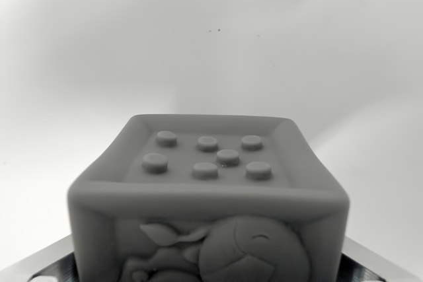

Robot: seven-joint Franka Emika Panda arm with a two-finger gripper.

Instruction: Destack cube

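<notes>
In the wrist view, a grey cube (208, 203) fills the lower middle of the picture, sharp at its far top edge and blurred toward the camera. Its top face is a shallow recessed panel with a raised rim, carrying seven round studs: three along the far row, three along the near row, and one between them, right of centre. The front face, cut off by the lower edge of the picture, bears a relief of a rounded figure with leaf shapes to its left. The cube sits square to the camera, one flat face toward it, and shows no long axis.

Two bright metal parts of the jaws (208, 275) show at the bottom corners, one on each side of the cube, spread wider than it; whether they touch it I cannot tell.

Behind and to both sides lies a pale, bare background with soft shadows and two tiny dark specks above centre.
</notes>
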